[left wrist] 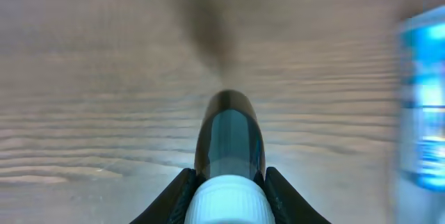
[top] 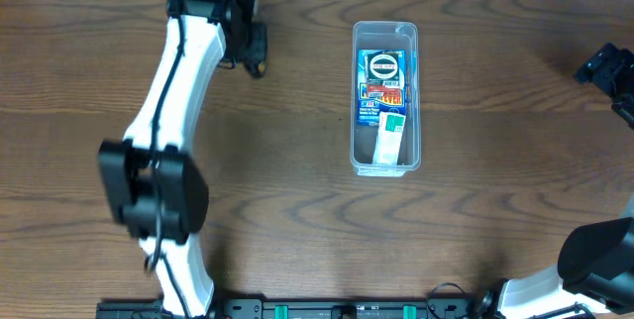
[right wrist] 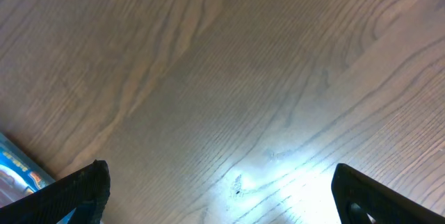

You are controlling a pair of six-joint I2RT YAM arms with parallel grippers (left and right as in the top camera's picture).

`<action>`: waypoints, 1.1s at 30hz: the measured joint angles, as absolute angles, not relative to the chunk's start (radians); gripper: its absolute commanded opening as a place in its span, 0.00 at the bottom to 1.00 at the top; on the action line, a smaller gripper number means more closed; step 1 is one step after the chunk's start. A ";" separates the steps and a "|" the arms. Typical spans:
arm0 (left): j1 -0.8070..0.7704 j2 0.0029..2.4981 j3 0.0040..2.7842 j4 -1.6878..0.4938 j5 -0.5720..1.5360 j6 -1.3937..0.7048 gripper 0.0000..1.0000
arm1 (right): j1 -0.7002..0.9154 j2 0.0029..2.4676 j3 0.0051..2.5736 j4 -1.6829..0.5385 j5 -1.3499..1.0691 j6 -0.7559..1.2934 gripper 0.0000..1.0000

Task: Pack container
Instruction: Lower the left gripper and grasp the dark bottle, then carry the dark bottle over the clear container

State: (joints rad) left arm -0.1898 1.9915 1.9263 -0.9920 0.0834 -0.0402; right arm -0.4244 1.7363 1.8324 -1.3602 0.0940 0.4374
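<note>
Clear plastic container sits long-side up-down a bit right of the middle of the brown wood table, upright, open top. Inside it, a blue printed packet with a round logo fills the far half. A small white-and-green box lies in the near half, its top edge touching or overlapping the packet; can't tell which.

Left gripper is well left of the container, level with its far end, with table wood between the two. In the left wrist view the left gripper is clamped on a dark tube with a white cap. Its rounded end points away from the camera, over the table; whether it touches the wood can't be told. That view is blurred; a blue smear at its right edge is the container with the packet in it. The white left arm runs from the near table edge up to the far-left side, well clear of the container.

Right gripper is far right of the container, at the frame edge. In its wrist view the right gripper is spread wide with nothing between the fingers, bare wood below. A corner of the blue packet shows at lower left.
</note>
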 measured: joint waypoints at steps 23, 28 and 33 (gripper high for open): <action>-0.684 1.777 1.926 -1.096 0.105 -0.308 0.31 | -0.424 1.736 1.832 -1.360 0.094 0.437 0.99; -0.723 1.817 1.926 -1.096 0.104 -0.353 0.31 | -0.424 1.736 1.832 -1.360 0.094 0.437 0.99; -0.726 1.893 1.926 -1.090 0.096 -0.402 0.31 | -0.424 1.736 1.832 -1.360 0.094 0.437 0.99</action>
State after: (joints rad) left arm -0.7258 1.8931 1.9259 -1.0897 0.0963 -0.4015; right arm -0.4244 1.7363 1.8324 -1.3602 0.0940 0.4374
